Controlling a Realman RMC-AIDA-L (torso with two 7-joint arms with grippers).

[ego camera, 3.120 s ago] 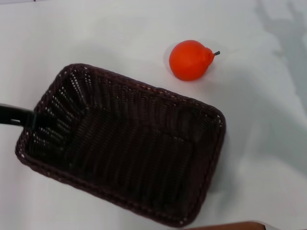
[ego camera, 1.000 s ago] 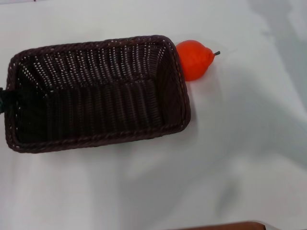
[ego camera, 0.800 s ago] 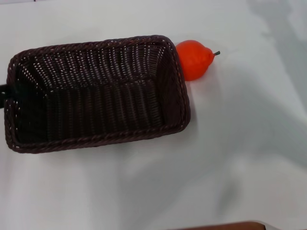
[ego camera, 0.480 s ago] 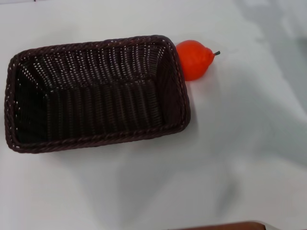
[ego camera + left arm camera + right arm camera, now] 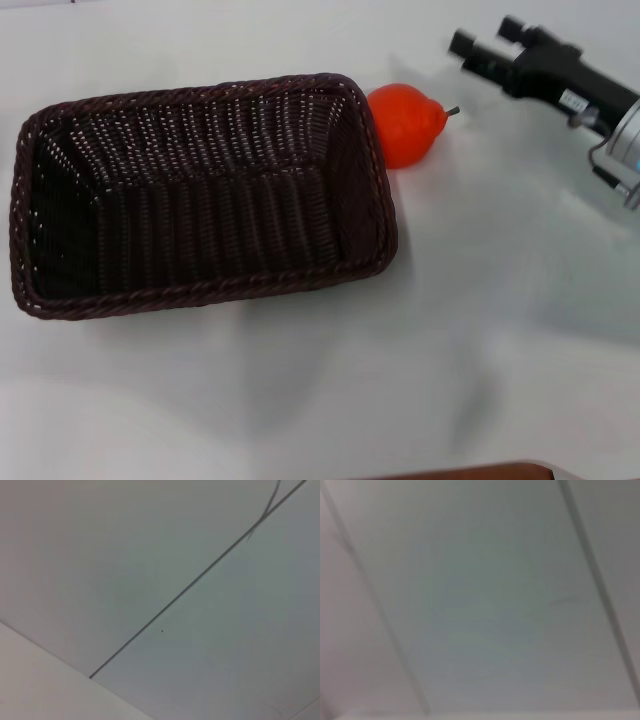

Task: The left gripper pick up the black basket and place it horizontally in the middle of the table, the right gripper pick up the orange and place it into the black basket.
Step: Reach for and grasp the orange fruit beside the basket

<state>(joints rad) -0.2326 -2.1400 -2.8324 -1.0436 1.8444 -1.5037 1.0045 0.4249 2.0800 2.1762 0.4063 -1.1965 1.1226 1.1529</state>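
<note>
Orange (image 5: 404, 124) fruit sits touching the black basket's (image 5: 200, 195) far-right corner on the table (image 5: 330, 400). I see my right gripper (image 5: 487, 46) to its right, jaws parted, empty. A careless closure could catch the rim or roll it away.

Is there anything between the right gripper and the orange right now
Nothing visible. The right gripper is up and to the right of the orange, with only bare table between them. The black basket sits against the orange's other side.
</note>
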